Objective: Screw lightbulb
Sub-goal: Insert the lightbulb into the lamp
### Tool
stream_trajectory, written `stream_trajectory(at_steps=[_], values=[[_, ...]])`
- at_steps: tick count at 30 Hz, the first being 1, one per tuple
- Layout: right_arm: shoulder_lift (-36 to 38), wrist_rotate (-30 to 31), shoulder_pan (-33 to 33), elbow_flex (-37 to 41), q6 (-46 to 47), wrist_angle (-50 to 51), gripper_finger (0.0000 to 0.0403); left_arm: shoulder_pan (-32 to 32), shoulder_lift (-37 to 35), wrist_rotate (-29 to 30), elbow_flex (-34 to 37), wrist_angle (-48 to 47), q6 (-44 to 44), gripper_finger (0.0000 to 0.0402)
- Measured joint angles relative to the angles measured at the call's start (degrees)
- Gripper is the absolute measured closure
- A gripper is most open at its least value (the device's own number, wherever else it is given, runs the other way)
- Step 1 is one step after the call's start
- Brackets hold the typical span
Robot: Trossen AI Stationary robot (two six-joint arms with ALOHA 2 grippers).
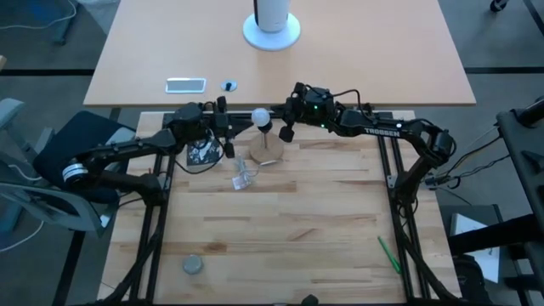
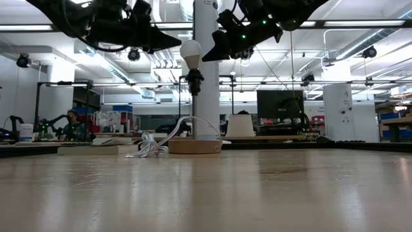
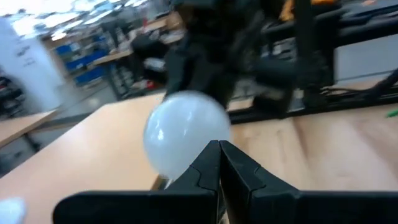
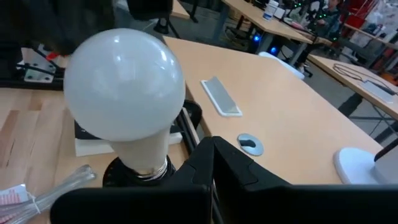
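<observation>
The white frosted lightbulb (image 1: 260, 116) stands upright in a black socket (image 2: 194, 78) on a round wooden base (image 1: 268, 151). My left gripper (image 1: 240, 125) is shut and level at the globe's left side, its tip (image 3: 219, 148) showing just in front of the globe (image 3: 183, 134). My right gripper (image 1: 274, 120) is shut at the bulb's right side, with its tip (image 4: 211, 144) beside the bulb's neck (image 4: 146, 152). In the low view the two tips (image 2: 179, 42) (image 2: 205, 58) flank the bulb (image 2: 190, 51). My left gripper's shut tip lies against or just short of the globe's left side (image 3: 199, 155); I cannot tell whether it touches. My right gripper's shut tip stands near the bulb's neck with a small gap showing in its wrist view; I cannot tell whether it touches.
A white cord with a clear plastic piece (image 1: 242, 178) lies beside the wooden base, and a black-and-white card (image 1: 201, 153) sits under my left arm. On the far table are a white round stand (image 1: 272, 30), a silver slab (image 1: 185, 84) and a small disc (image 1: 229, 86). A grey disc (image 1: 193, 265) and a green pen (image 1: 388, 253) lie near the front.
</observation>
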State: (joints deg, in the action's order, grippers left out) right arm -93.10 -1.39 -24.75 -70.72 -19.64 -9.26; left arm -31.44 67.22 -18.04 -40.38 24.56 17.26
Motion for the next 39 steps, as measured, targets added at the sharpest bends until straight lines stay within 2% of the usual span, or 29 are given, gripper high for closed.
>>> stream_trajectory(at_steps=[5, 22, 39], values=[[0.04, -0.31, 0.00, 0.00, -0.25, 0.00, 0.0403, -0.11, 1.52, 4.68, 0.00, 0.44, 0.17, 0.0401], [0.15, -0.15, 0.94, 0.00, -1.07, -0.33, 0.0403, -0.07, 5.17, 5.52, 0.00, 8.19, -1.44, 0.0401], [0.15, -0.66, 1.46, 0.00, 0.46, 2.66, 0.0403, -0.09, 5.44, 8.25, 0.00, 7.69, -2.19, 0.0401]])
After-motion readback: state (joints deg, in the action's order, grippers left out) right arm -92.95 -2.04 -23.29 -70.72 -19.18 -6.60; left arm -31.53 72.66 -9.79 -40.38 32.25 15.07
